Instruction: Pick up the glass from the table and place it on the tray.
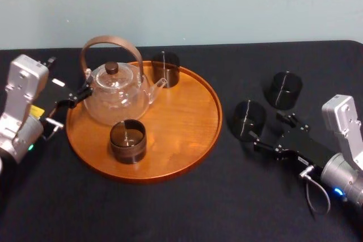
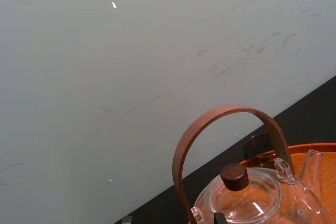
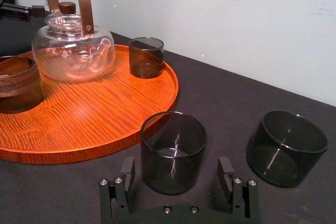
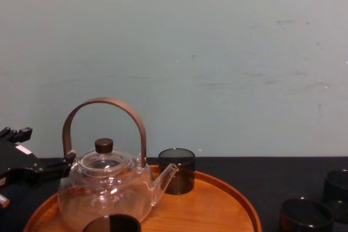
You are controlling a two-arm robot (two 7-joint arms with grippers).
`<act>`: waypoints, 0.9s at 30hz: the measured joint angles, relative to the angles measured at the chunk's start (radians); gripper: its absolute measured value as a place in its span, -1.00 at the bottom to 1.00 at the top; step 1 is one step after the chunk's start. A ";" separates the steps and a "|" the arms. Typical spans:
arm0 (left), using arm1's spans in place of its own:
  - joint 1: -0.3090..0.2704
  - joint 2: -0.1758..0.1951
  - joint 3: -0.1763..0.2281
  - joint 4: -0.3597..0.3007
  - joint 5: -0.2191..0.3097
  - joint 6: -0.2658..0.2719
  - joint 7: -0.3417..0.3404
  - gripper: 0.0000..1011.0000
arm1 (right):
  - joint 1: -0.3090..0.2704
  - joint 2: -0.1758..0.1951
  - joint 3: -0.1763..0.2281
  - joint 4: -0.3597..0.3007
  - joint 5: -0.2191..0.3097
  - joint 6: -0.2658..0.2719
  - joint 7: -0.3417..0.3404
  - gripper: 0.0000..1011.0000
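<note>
The head camera is looking steeply down on the table point(image 1: 187, 213), taking in the whole tray point(image 1: 187, 128) and teapot point(image 1: 116, 100). The chest camera is looking low across the tray at the wall point(image 4: 217, 52). The left wrist camera is sitting close by the teapot, tilted, facing the wall. The right wrist camera is looking low across the table toward the tray. All four are sharing the teapot.

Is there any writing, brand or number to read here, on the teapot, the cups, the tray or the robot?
No readable text anywhere.
Small yellow patch on the left arm: too blurred to read.
Clear glass teapot, dark smoked glasses, round orange-brown wooden tray: no markings seen.
</note>
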 joint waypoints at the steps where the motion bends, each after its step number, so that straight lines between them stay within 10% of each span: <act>1: 0.000 0.000 0.000 0.000 0.000 0.000 0.000 1.00 | 0.002 -0.003 0.000 0.003 -0.002 -0.001 0.002 0.98; 27: 0.000 0.000 0.000 0.000 0.000 0.000 0.000 1.00 | 0.112 -0.089 0.007 0.148 -0.046 -0.028 0.090 0.98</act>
